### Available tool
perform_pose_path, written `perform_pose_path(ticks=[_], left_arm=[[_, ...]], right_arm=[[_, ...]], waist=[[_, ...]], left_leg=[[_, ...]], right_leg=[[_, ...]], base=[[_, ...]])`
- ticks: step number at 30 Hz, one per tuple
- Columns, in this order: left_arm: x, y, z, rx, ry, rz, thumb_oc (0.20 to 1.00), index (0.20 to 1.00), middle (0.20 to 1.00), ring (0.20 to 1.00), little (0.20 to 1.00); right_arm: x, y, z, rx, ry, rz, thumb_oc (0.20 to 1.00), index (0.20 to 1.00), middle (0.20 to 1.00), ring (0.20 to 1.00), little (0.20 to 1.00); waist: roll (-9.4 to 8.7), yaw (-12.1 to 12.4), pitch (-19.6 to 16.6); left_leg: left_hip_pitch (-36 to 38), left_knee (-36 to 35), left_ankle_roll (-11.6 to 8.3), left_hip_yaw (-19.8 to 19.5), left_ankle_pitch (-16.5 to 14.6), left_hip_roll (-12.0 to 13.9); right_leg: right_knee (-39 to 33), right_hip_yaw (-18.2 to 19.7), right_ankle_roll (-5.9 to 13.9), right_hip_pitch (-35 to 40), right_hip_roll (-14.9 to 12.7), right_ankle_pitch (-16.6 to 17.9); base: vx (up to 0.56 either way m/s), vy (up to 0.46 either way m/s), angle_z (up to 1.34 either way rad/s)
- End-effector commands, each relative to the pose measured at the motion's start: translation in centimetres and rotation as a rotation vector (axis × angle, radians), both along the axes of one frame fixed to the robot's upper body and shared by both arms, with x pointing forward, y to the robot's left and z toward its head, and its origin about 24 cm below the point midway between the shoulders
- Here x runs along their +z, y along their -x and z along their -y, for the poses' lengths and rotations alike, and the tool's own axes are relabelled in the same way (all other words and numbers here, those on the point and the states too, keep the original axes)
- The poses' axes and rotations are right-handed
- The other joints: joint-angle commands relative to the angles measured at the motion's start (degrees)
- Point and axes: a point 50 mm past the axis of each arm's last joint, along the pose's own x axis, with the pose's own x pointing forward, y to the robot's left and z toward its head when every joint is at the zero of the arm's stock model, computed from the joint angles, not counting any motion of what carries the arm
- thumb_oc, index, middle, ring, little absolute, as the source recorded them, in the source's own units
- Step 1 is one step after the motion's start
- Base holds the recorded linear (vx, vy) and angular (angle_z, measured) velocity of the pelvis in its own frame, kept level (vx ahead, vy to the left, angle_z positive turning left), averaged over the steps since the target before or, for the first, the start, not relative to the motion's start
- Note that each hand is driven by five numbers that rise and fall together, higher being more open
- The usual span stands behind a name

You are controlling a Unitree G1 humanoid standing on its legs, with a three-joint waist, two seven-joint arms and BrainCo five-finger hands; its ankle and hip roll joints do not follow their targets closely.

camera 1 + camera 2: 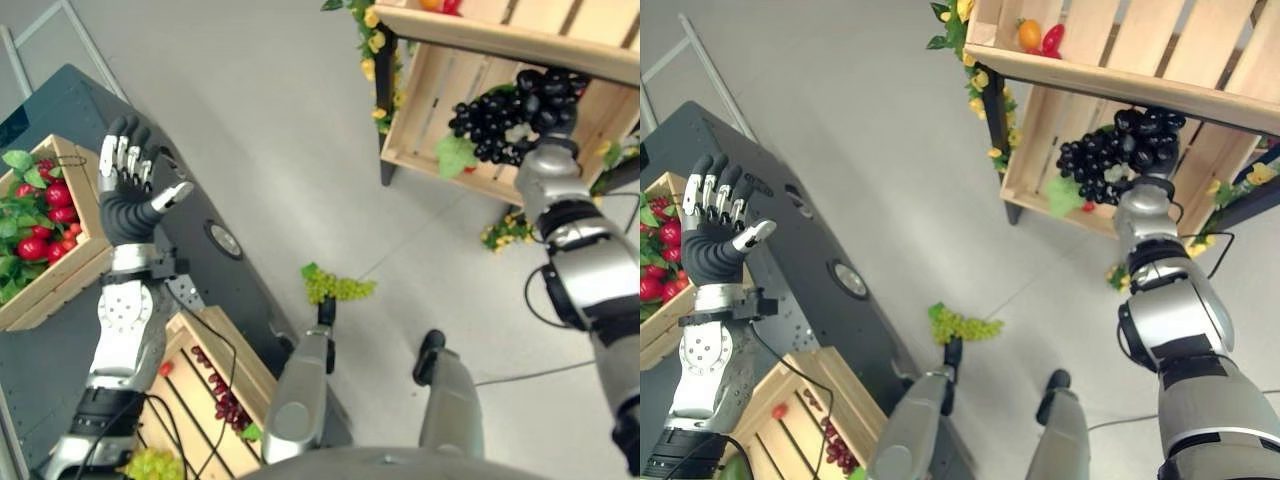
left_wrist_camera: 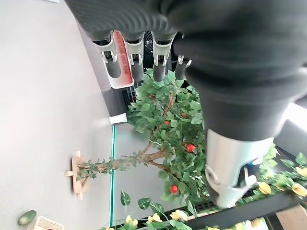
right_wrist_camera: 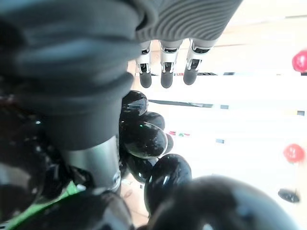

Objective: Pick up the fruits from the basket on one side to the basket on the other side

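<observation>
A bunch of black grapes (image 1: 512, 112) with a green leaf lies in the lower wooden crate (image 1: 425, 110) of a stand at the upper right. My right hand (image 3: 165, 67) is pushed in against this bunch. In the right wrist view its fingers (image 3: 166, 76) are straight and the grapes (image 3: 144, 139) press beside the thumb. My left hand (image 1: 128, 190) is raised, open and empty, over the dark table (image 1: 200, 200) on the left. A crate of red fruit and leaves (image 1: 42, 222) stands on that table beside the hand.
A bunch of green grapes (image 1: 338, 288) lies on the grey floor in the middle. A second crate (image 1: 215, 385) near me holds red grapes and green grapes (image 1: 155, 465). The stand's upper crate (image 1: 1090, 75) holds an orange and a red fruit. Yellow flowers (image 1: 378, 60) trim the stand.
</observation>
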Motion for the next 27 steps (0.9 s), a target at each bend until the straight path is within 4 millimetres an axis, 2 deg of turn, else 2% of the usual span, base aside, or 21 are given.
perform_pose_path(ticks=[1,5,6,8,10,14,15,17,19,24,27], left_arm=[[3.0,0.8,0.4,-0.022,-0.063,0.124,1.0,1.0,1.0,1.0,1.0],[2.9,0.7,0.5,-0.017,-0.058,0.119,1.0,1.0,1.0,1.0,1.0],[2.7,0.6,0.6,-0.019,-0.048,0.109,1.0,1.0,1.0,1.0,1.0],[2.6,0.6,0.6,-0.016,-0.049,0.103,1.0,1.0,1.0,1.0,1.0],[2.5,0.4,0.8,-0.024,-0.037,0.094,1.0,1.0,1.0,1.0,1.0],[2.2,0.2,1.0,-0.03,-0.026,0.079,1.0,1.0,1.0,1.0,1.0],[2.1,0.0,1.3,-0.044,-0.014,0.072,1.0,1.0,1.0,1.0,1.0],[2.0,-0.1,1.3,-0.046,-0.014,0.069,1.0,1.0,1.0,1.0,1.0],[1.7,-0.3,1.6,-0.057,0.013,0.057,1.0,1.0,1.0,1.0,1.0],[1.1,-0.5,1.8,-0.063,0.056,0.047,1.0,1.0,1.0,1.0,1.0],[1.1,-0.6,1.9,-0.075,0.07,0.056,1.0,1.0,1.0,1.0,1.0]], right_arm=[[8.3,-0.6,-2.4,0.079,-0.081,0.278,1.0,1.0,1.0,1.0,1.0],[7.8,-0.8,-2.9,0.089,-0.206,0.316,1.0,1.0,1.0,1.0,1.0],[7.3,-0.9,-3.3,0.103,-0.29,0.335,1.0,1.0,1.0,1.0,1.0],[7.1,-1.0,-3.4,0.098,-0.295,0.323,1.0,1.0,1.0,1.0,1.0],[6.2,-1.2,-4.1,0.11,-0.419,0.347,1.0,1.0,1.0,1.0,1.0],[5.4,-1.4,-5.0,0.125,-0.516,0.362,1.0,1.0,1.0,1.0,1.0],[5.1,-1.6,-6.0,0.156,-0.609,0.4,1.0,1.0,1.0,1.0,1.0],[4.9,-1.5,-6.0,0.158,-0.624,0.408,1.0,1.0,1.0,1.0,1.0],[4.7,-1.4,-6.7,0.172,-0.734,0.481,1.0,1.0,1.0,1.0,1.0],[4.7,-0.8,-6.9,0.166,-0.833,0.61,1.0,1.0,1.0,1.0,1.0],[4.0,-0.4,-5.8,0.125,-0.874,0.653,1.0,1.0,1.0,1.0,1.0]], waist=[[-1.86,0.44,0.16],[-2.01,0.48,0.1],[-1.99,0.54,0.04],[-2.03,0.54,-0.06],[-1.95,0.73,-0.08],[-1.85,0.94,-0.11],[-1.58,1.02,-0.07],[-1.57,1.01,-0.16],[-1.46,0.94,-0.12],[-0.97,0.86,-0.3],[-0.23,1.06,-0.46]], left_leg=[[1.27,0.26,2.91,-0.48,-2.54,-5.31],[1.61,-0.85,2.89,-0.56,-2.16,-5.28],[1.75,-1.35,2.87,-0.64,-1.97,-5.31],[1.85,-1.56,2.87,-0.62,-1.9,-5.32],[1.89,-1.54,2.99,-0.66,-1.88,-5.38],[1.96,-1.61,3.05,-0.8,-1.92,-5.39],[2.08,-1.85,3.06,-0.85,-1.82,-5.38],[2.17,-2.01,3.0,-0.91,-1.74,-5.43],[2.39,-2.41,3.0,-0.98,-1.59,-5.56],[2.51,-2.6,3.09,-1.26,-1.55,-5.77],[2.5,-2.69,3.16,-1.49,-1.51,-5.89]], right_leg=[[-9.4,-1.26,-3.17,3.83,6.83,5.49],[-9.87,-1.31,-3.14,3.85,6.93,5.65],[-10.04,-1.24,-3.13,3.86,7.0,5.74],[-10.06,-1.28,-3.15,3.84,7.02,5.71],[-10.0,-1.32,-3.21,3.93,7.11,5.62],[-9.94,-1.39,-3.21,3.99,7.18,5.55],[-9.89,-1.39,-3.21,3.92,7.14,5.55],[-9.91,-1.34,-3.2,3.95,7.11,5.57],[-9.99,-1.25,-3.23,4.05,7.1,5.62],[-9.82,-1.19,-3.16,4.0,7.01,5.45],[-9.63,-1.37,-3.22,4.02,6.83,5.06]], base=[[0.0,0.0,0.0],[0.0,-0.002,0.01],[-0.01,-0.002,0.04],[-0.01,-0.003,0.06],[-0.01,-0.01,0.04],[0.0,0.0,0.0],[0.0,0.0,0.0],[0.0,0.0,0.0],[0.0,0.0,0.0],[0.0,0.0,0.0],[0.0,0.0,0.0]])
